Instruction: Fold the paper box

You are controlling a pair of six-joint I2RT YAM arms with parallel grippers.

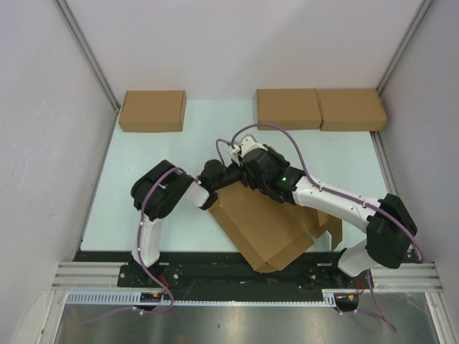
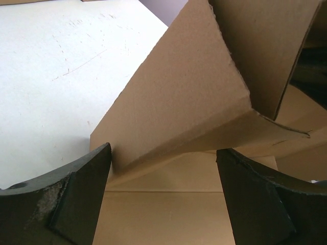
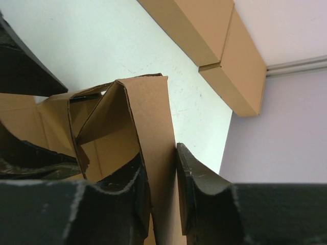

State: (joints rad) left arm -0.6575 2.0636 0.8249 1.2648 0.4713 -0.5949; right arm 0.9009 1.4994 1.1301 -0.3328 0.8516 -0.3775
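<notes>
Jaws of my right gripper (image 3: 159, 153) sit narrow around one wall of the paper box (image 3: 150, 102); pinching or not, I cannot tell. My left gripper (image 2: 163, 153) gapes wide around a corner.

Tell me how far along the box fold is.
Done: one wall of the paper box stands folded upright. In hand: right end effector straddles that wall; left end effector, open, brackets a raised flap. Left: the rest of the sheet is only partly boxed.
</notes>
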